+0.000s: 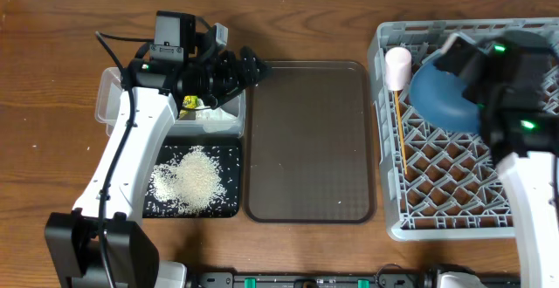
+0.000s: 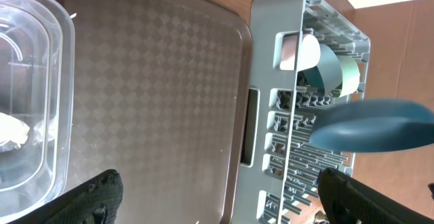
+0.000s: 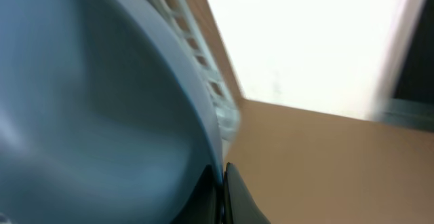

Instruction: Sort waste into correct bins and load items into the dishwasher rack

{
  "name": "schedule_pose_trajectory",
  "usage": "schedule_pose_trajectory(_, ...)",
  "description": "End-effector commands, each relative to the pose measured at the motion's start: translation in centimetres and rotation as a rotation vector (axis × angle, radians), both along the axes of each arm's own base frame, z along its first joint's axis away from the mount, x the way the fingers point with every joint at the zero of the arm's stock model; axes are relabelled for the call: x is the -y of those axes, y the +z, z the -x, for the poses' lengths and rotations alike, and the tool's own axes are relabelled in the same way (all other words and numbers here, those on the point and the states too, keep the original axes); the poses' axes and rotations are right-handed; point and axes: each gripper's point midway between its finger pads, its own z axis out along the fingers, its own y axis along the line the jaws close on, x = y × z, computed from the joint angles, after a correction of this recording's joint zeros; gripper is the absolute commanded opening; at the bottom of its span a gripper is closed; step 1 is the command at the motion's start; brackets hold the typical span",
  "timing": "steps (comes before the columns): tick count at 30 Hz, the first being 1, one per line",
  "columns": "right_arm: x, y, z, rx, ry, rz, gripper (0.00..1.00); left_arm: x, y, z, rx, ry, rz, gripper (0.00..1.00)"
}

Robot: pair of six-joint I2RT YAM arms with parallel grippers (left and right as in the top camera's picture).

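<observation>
My right gripper (image 3: 222, 191) is shut on the rim of the dark-blue plate (image 1: 444, 99), holding it tilted over the back of the grey rack (image 1: 437, 227). The plate also shows in the left wrist view (image 2: 376, 125). In the rack stand the pink cup (image 1: 397, 66), the light-blue bowl (image 2: 325, 68) and the mint-green bowl (image 2: 350, 75). My left gripper (image 1: 253, 65) is open and empty over the clear tub's right edge. The tub (image 1: 113, 105) holds the yellow-green wrapper (image 1: 190, 103) and the white napkin (image 2: 10, 132). Rice (image 1: 196, 176) lies in the black tray (image 1: 229, 208).
The brown serving tray (image 1: 307, 140) lies between the bins and the rack. An orange stick (image 1: 400, 131) lies along the rack's left side. My left arm reaches over the tub and the black tray.
</observation>
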Motion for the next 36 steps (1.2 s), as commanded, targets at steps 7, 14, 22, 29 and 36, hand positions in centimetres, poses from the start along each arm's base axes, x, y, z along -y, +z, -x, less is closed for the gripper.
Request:
schedule_pose_trajectory(7,-4.4,2.8,2.8,0.107,0.436,-0.587,0.01,-0.2,0.6,-0.1,0.018,0.007,-0.005,0.94)
schedule_pose_trajectory(14,-1.3,4.5,4.1,0.206,0.468,-0.684,0.01,-0.2,0.6,-0.1,0.018,0.007,-0.005,0.94)
schedule_pose_trajectory(22,2.8,1.9,3.1,0.186,0.367,-0.692,0.01,-0.2,0.6,-0.1,0.018,0.007,-0.005,0.94)
schedule_pose_trajectory(29,5.5,0.1,1.4,0.202,0.344,-0.688,0.01,-0.2,0.6,-0.1,0.018,0.007,-0.005,0.94)
schedule_pose_trajectory(36,7.9,-1.9,-0.1,0.211,0.328,-0.689,0.01,-0.2,0.6,-0.1,0.018,0.007,-0.005,0.94)
